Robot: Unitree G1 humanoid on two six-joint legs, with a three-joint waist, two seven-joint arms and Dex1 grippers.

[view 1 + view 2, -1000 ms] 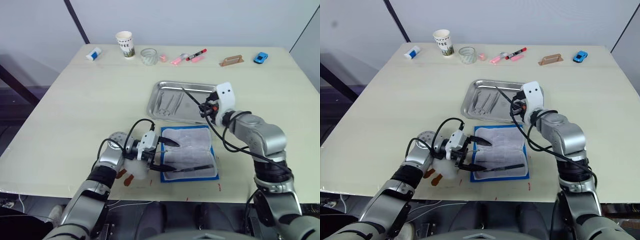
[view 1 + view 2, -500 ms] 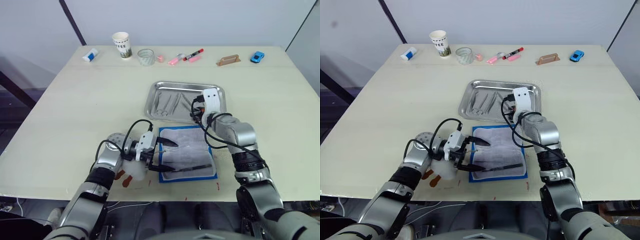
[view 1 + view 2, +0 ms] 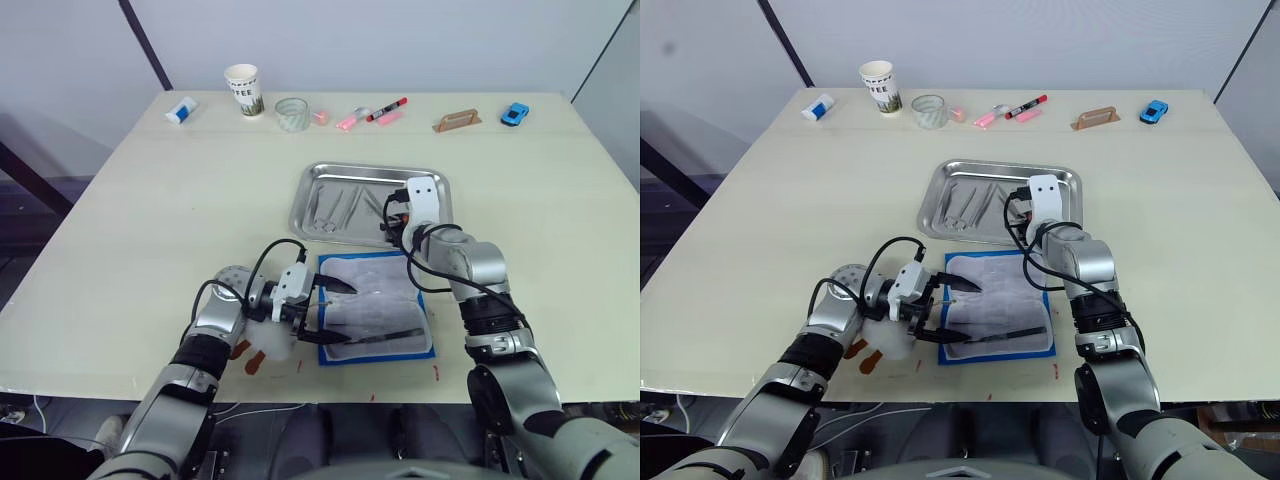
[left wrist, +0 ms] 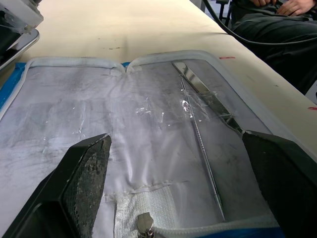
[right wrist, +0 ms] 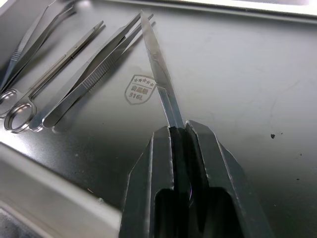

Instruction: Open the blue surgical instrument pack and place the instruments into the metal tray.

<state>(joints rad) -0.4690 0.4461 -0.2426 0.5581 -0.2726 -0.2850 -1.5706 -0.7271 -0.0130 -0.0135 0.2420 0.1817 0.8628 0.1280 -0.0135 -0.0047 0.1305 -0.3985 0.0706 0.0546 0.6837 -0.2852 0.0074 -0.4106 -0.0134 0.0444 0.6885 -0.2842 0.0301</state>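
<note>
The right gripper (image 5: 179, 130) is pinching a slim blade-like tool (image 5: 157, 79) over the metal tray (image 3: 325, 176), where scissors and tweezers (image 5: 74, 89) are lying, while the left gripper (image 3: 318, 312) is spreading wide over the near-left edge of the opened blue pack (image 3: 425, 350), which is lying just in front of the tray. Two last tools are resting on the lining, probably under a clear sleeve. If the jaws open too high, the blade could bounce or land across the others.
</note>
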